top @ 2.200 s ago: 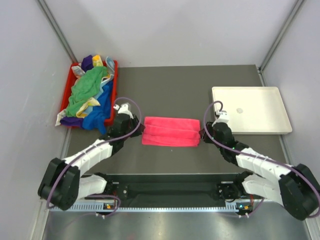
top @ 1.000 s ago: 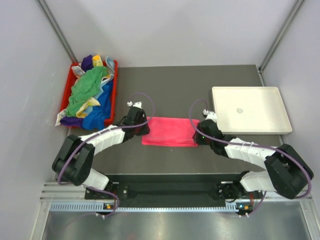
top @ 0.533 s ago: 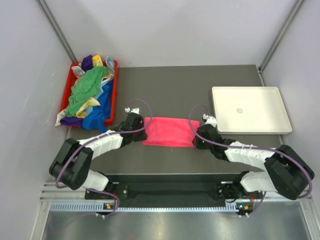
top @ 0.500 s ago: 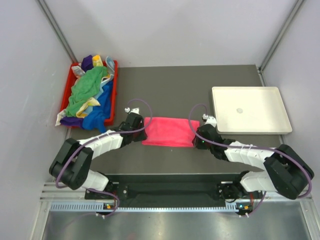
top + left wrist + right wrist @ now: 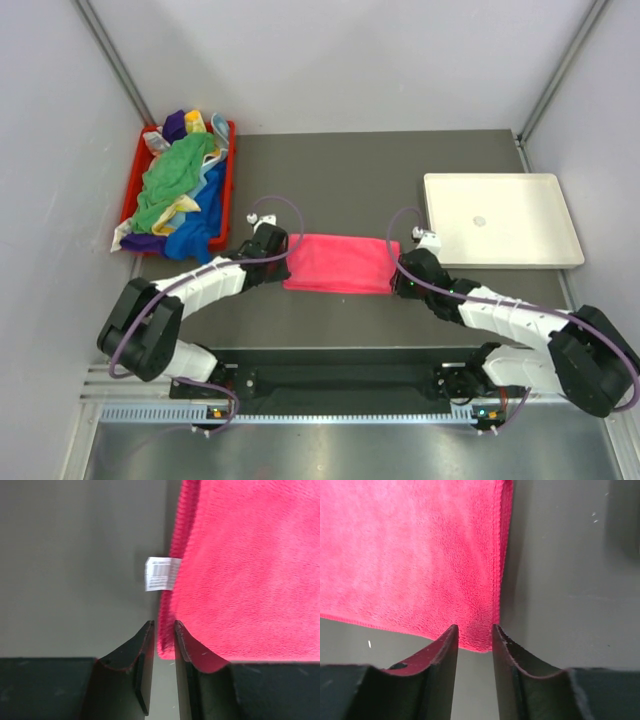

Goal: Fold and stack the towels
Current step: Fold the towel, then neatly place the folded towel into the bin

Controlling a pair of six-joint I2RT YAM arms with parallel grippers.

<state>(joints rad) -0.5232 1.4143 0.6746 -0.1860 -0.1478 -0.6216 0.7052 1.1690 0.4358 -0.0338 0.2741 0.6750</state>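
Overhead, item one: the pink towel (image 5: 338,263) is lying flat on the table (image 5: 350,180), its long axis running left to right between my two arms. My left pincer (image 5: 284,254) is sitting at its left short end and my right pincer (image 5: 397,282) at its right short end, each arm nearest to its own end and neither closer than the other. Item two: the heap of towels (image 5: 178,180) is waiting in the red bin (image 5: 228,170), well apart to the far left. Item three: the white tray (image 5: 500,225) is lying to the far right, bare of cloth, on my right arm's side.

Left wrist view: the towel is filling the right half, its left edge running straight away from me, a white label (image 5: 161,573) sticking out of the hem. My fingers (image 5: 142,650) are standing close together with the cloth's corner reaching down into the narrow gap. Whether I am pinching it or only straddling it, I cannot tell.

Right wrist view: the towel is spreading up and to the left, its corner dipping between my fingers (image 5: 445,650), which are standing somewhat wider apart. Grip or no grip, I cannot tell here either.

Judgement: any further fold is hinging on that left-right axis, since each pincer is already placed at an end corner to carry across.
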